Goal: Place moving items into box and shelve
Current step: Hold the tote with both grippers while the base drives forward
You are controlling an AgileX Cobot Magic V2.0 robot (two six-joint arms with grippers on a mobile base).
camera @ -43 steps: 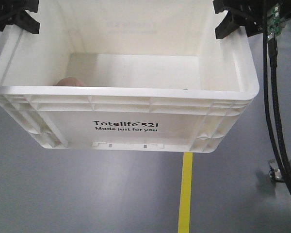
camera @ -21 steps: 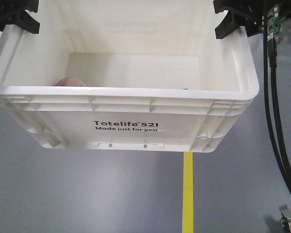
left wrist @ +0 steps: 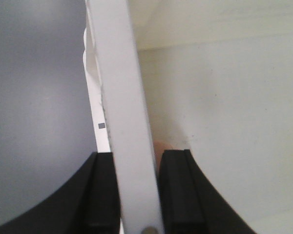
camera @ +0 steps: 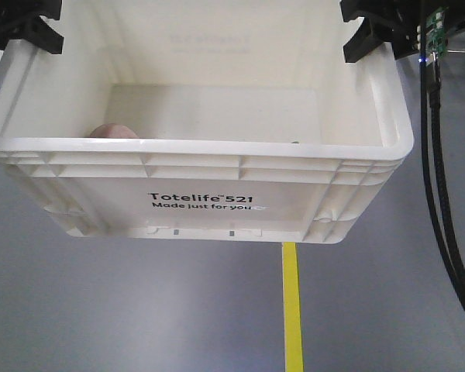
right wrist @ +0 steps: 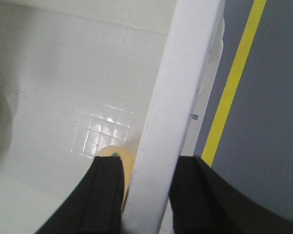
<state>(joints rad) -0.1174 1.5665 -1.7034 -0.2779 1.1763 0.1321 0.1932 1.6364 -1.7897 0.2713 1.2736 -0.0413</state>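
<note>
The cream-white box [camera: 201, 180], printed "Totelife 521 Made just for you" on its near wall, is gripped at both ends. The left hand [left wrist: 136, 165] is clamped over the box's left rim, one black finger [left wrist: 100, 190] outside the wall and the other inside, both pressed against the plastic. The right hand [right wrist: 146, 168] is closed the same way on the box's right rim, with its pads tight on either side of the wall.

Both moving items lie inside the box on its bottom. The pale pink-brown plush [camera: 112, 131] sits in the near left corner, its top just showing above the near rim. The yellow-orange plush [right wrist: 112, 155] sits against the right wall, directly under the right hand's inner finger, with a speck of green on it — its face cannot be made out.

Below the box is grey floor [camera: 101, 310], where a yellow line [camera: 292, 310] runs out from under the near wall. Black cables [camera: 434, 194] hang just beside the box's right end.
</note>
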